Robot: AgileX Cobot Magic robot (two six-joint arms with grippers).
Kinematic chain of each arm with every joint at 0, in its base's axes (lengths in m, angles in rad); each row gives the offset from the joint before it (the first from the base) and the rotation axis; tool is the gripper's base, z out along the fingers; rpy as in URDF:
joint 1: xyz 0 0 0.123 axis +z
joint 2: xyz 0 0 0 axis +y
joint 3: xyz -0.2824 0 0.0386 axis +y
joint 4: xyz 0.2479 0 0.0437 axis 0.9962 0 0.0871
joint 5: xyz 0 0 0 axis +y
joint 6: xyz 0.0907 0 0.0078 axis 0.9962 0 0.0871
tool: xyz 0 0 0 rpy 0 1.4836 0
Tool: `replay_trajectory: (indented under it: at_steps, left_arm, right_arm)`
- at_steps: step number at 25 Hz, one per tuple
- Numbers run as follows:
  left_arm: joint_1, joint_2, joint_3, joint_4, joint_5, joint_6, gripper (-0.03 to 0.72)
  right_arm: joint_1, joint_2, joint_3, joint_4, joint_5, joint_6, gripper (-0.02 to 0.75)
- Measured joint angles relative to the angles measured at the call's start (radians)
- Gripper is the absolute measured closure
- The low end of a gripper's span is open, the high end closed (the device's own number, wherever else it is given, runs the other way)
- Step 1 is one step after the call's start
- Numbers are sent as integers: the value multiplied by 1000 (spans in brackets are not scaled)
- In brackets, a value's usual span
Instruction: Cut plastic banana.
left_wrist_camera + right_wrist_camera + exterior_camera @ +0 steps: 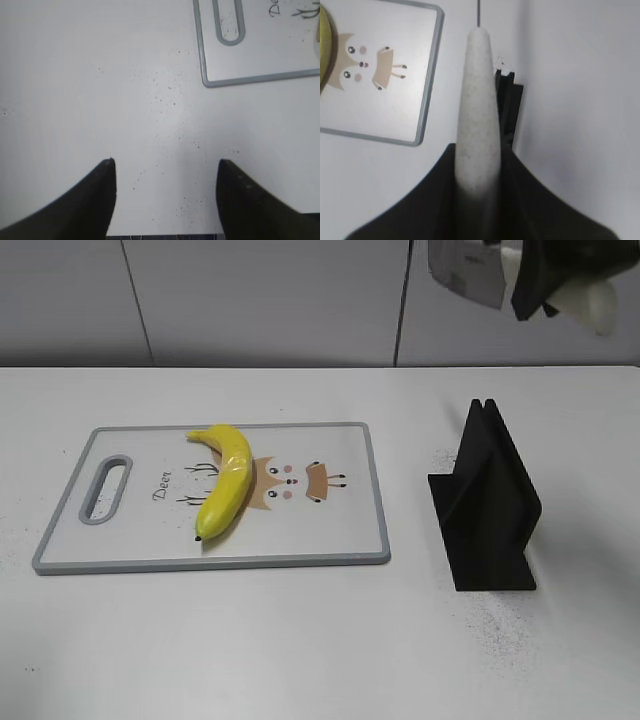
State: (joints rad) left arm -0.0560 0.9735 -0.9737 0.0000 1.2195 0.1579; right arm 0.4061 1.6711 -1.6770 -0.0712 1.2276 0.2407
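White table (300,640), banana (225,490) on board (340,530), right claw (477,185) gripping knife (477,110)

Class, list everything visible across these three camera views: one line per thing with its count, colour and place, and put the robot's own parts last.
plastic banana: one, yellow, lying on the cutting board, left of the deer drawing.
cutting board: one, white with a grey rim and handle slot, on the table's left half.
knife stand: one, black, empty, standing on the table right of the board.
knife: one, pale speckled handle and light blade, held high above the stand.
table: one, white, with dark specks.
left gripper: one, black, open, hovering over bare table near the board's handle corner.
right gripper: one, black, shut on the knife handle.
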Motion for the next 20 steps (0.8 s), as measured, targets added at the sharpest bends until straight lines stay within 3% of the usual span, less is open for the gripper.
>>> replay_trajectory:
  at_steps: [10, 20]
  left_arm:
    - [0, -335, 272, 0, 2, 0, 100]
    - [0, -706, 349, 0, 3, 0, 102]
  right_arm:
    - [0, -174, 325, -26, -139, 127, 579]
    - [0, -203, 488, -23, -213, 174, 579]
